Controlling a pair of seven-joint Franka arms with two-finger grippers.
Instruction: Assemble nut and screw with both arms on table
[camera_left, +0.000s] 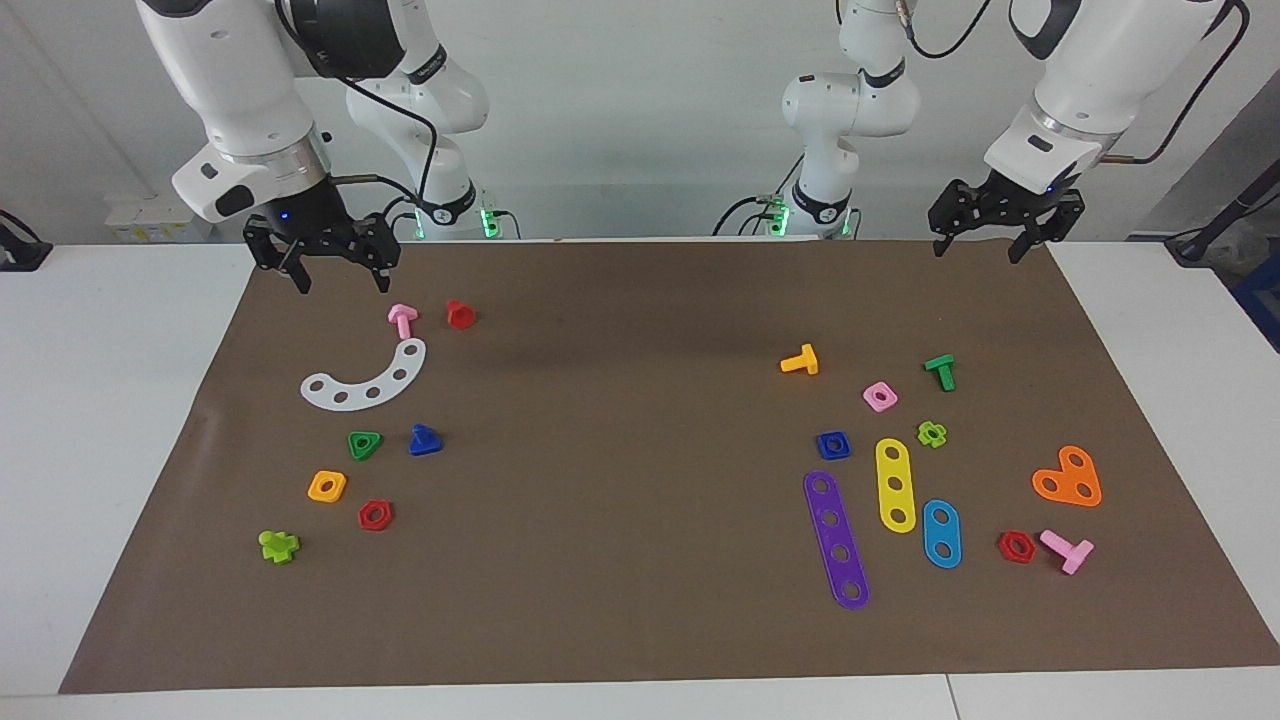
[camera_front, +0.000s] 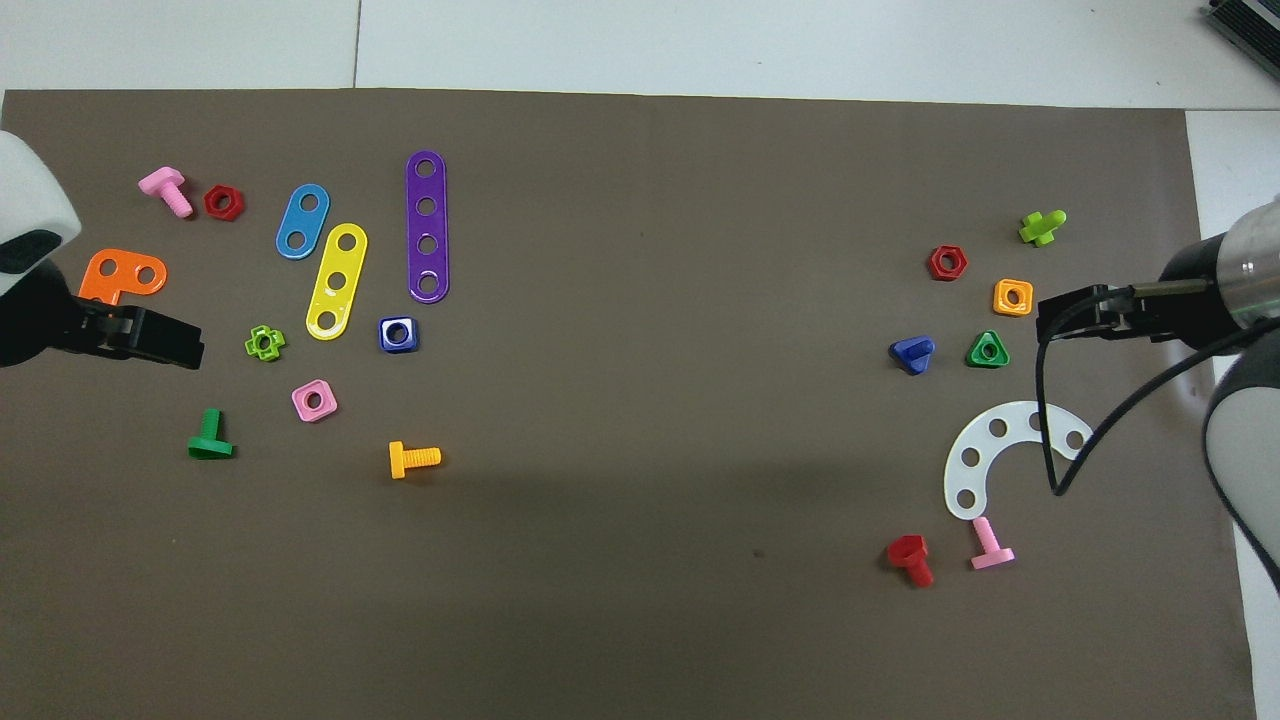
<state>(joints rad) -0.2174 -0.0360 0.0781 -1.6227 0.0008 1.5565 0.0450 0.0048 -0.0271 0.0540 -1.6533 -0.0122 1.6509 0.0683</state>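
1. While both grippers hang empty with fingers spread apart, neither task piece is held: the left gripper (camera_left: 977, 239) is up in the air above the worktop (camera_left: 640, 640) edge at its own end, and the right gripper (camera_left: 340, 268) is poised high above the mat at its end.
2. A wrong pick is judged the chief risk. The nut (camera_left: 833, 445) is well away from the left gripper, out toward the mat's middle, and is crowded by look-alikes: a pink square nut (camera_left: 879, 396) lies between it and the gripper, and a yellow strip (camera_left: 895, 485) and a purple strip (camera_left: 837, 539) lie just beside it.
3. The screw (camera_left: 425, 440) is some way out from the right gripper, with a green triangular nut (camera_left: 364, 444) just beside it; a descent slightly off could close on that neighbour instead.
4. Slipping is also judged possible, since both pieces are small, smooth plastic.
5. The nut is seen as a dark-blue square with rounded corners and a round centre hole, lying flat.
6. The screw is seen as dark blue with a flat triangular head and a stubby shaft.
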